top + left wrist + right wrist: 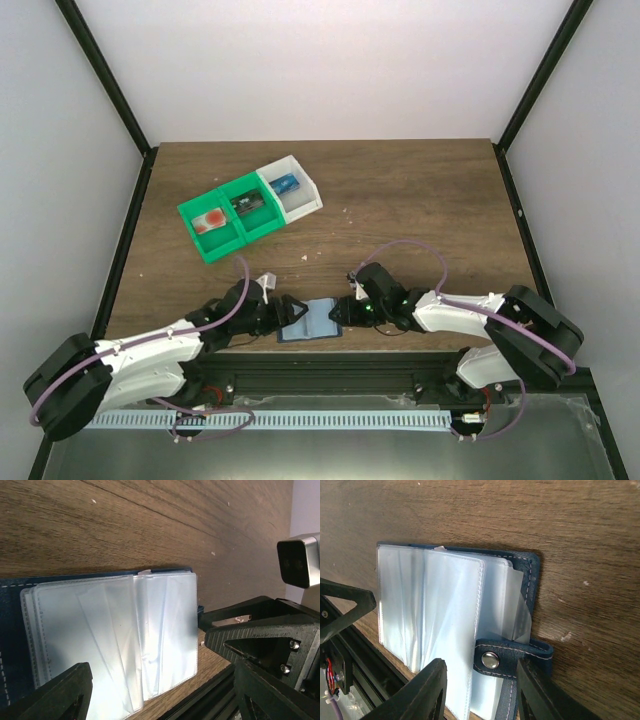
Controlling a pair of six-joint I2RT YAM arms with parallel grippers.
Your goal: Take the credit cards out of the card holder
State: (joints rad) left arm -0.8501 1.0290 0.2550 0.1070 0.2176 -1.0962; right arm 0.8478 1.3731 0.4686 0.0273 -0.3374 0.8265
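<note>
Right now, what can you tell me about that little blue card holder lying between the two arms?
The card holder is a small navy folding wallet with pale stitching, lying open and flat on the wooden table near its front edge. Clear plastic sleeves lie fanned over its inside; no card shows in them. A strap with a metal snap sticks out from one side. The right gripper straddles that strap, contact unclear; the left gripper stands open at the opposite side.
</note>
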